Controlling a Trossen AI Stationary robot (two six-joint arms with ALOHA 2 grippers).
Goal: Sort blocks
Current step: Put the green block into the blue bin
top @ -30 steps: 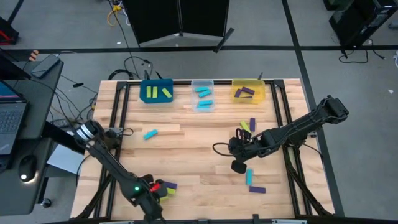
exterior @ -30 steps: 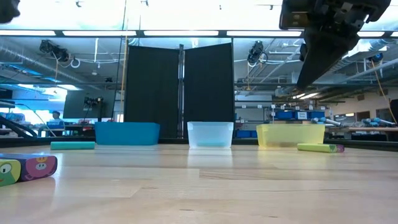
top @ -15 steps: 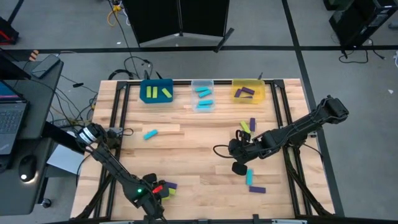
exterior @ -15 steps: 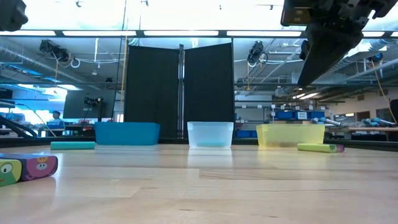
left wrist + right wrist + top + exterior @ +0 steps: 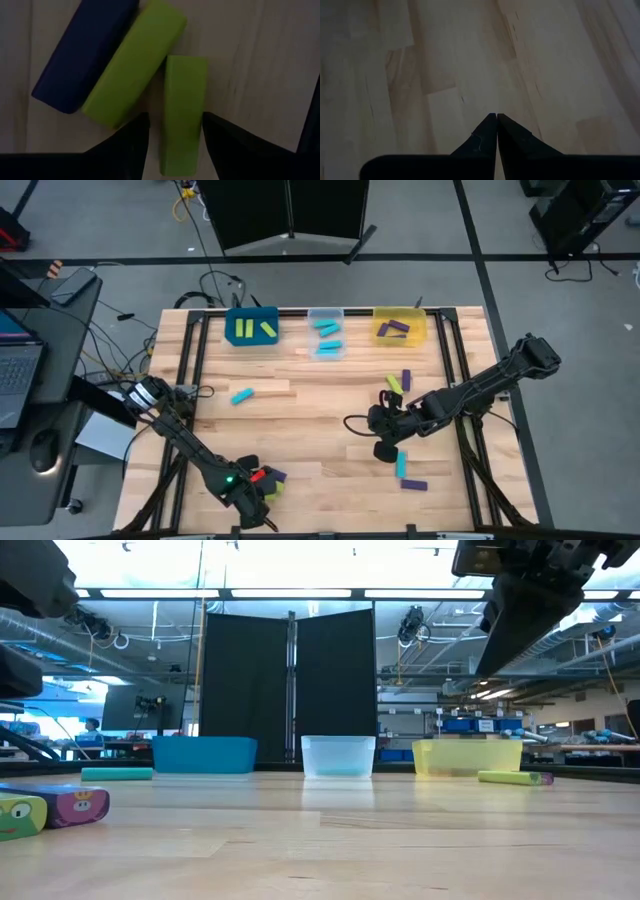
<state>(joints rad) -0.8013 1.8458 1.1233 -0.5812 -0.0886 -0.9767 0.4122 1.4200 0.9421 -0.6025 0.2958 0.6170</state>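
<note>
My left gripper (image 5: 256, 488) hangs open over a small cluster at the table's near-left. In the left wrist view its gripper (image 5: 175, 145) has a finger on either side of a lime block (image 5: 183, 110). A second lime block (image 5: 135, 62) and a purple block (image 5: 82, 52) lie flat beside it. My right gripper (image 5: 384, 448), shut, hovers over bare wood right of centre (image 5: 496, 131). Other blocks lie flat: a cyan one (image 5: 241, 395), a lime and purple pair (image 5: 398, 382), a cyan one (image 5: 401, 465) and a purple one (image 5: 414, 484). My left gripper comes from above, pointing down, with its fingers across the middle of the lime block. I cannot tell whether either finger touches it. The block lies flat on the table.
Three bins stand along the far edge: blue (image 5: 251, 328) with lime blocks, clear (image 5: 326, 332) with cyan blocks, yellow (image 5: 400, 327) with purple blocks. The table's middle is bare wood. A desk with a laptop (image 5: 20, 370) stands beyond the left edge.
My left gripper has come down over the near-left cluster and drifted slightly right. In the low view its arm now shows larger at the top left, and the lime and purple blocks there have shifted a little to the right.
</note>
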